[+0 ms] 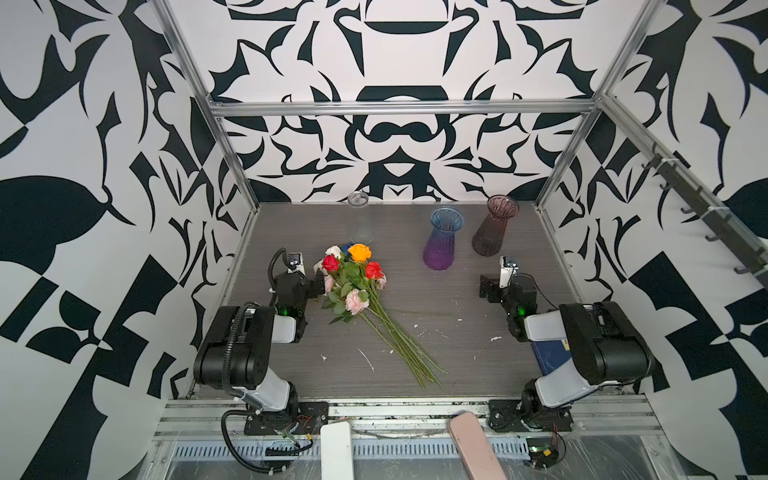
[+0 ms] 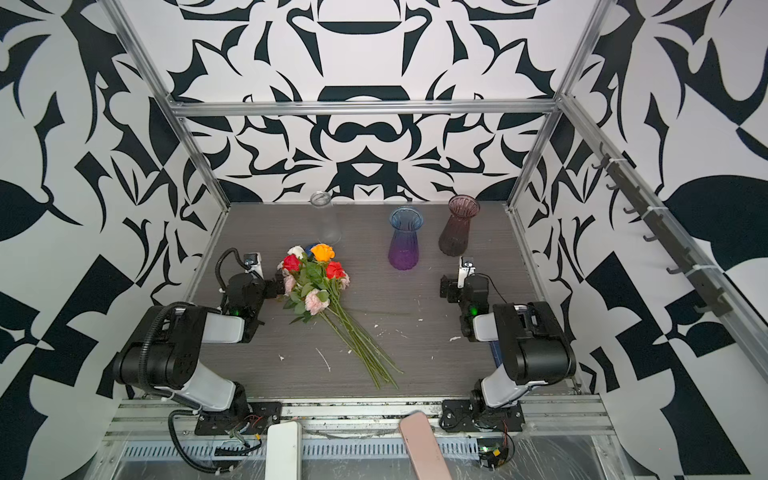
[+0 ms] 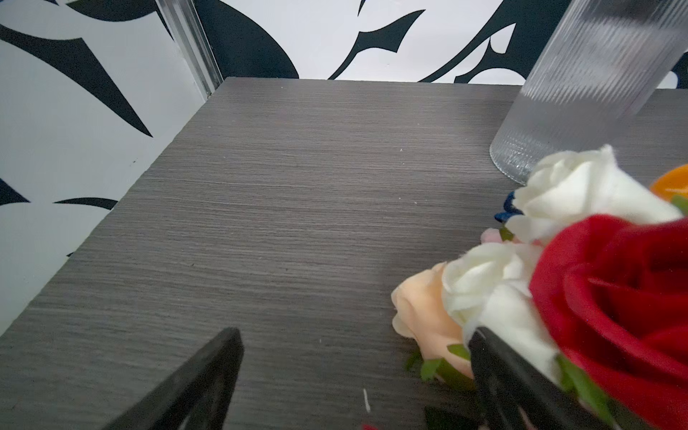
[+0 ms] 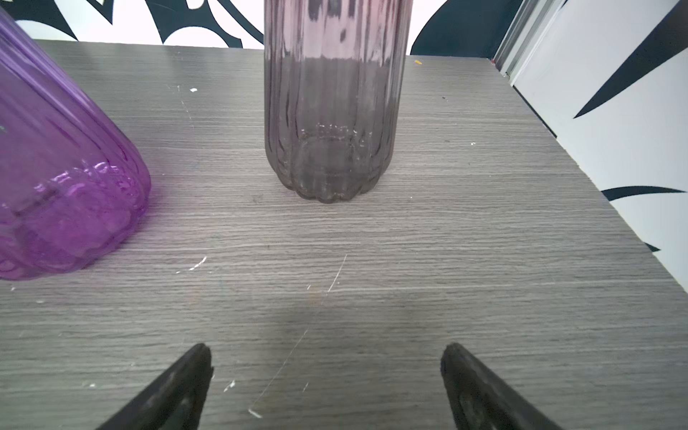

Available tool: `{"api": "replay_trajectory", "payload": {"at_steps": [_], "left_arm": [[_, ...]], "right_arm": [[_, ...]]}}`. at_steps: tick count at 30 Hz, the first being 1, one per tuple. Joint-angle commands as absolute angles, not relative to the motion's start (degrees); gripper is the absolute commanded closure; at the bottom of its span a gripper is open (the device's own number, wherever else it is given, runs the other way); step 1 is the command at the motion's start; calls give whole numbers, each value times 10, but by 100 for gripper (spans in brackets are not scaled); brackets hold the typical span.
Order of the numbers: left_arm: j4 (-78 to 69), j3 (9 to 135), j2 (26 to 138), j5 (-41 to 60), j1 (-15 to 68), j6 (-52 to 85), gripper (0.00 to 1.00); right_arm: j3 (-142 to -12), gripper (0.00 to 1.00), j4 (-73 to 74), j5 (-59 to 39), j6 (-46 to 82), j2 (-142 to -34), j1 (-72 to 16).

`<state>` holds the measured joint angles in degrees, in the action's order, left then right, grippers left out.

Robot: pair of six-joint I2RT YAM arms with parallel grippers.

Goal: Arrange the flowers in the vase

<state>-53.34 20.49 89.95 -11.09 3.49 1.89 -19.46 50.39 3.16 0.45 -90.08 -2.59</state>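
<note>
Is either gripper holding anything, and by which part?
Nothing is held. The left gripper stands open beside the blooms of the flowers; the right gripper is open and empty.

Bunch of flowers (image 1: 353, 282) lying flat on a gray table (image 1: 436, 303), green stems pointing to the front, left gripper (image 1: 320, 285) just beside the blooms, clear vase (image 1: 360, 222) right behind them, blue-and-purple vase (image 1: 442, 241) and dark pink vase (image 1: 494, 228) standing close together, right gripper (image 1: 486, 286) near both

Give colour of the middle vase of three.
Ribbed translucent glass vase: blue rim fading to purple base; clearest in a top view.
</note>
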Motion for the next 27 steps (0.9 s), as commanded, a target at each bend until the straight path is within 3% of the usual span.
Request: {"api": "replay_trajectory", "payload": {"at_steps": [1,27], "left_arm": [[-551,201,896,-107,34,19,1],[-551,202,896,-107,34,19,1]], "right_arm": [[-194,0,532,0,0,-887,-26],[-189,0,543,-12,-8,-887,-28]]}}
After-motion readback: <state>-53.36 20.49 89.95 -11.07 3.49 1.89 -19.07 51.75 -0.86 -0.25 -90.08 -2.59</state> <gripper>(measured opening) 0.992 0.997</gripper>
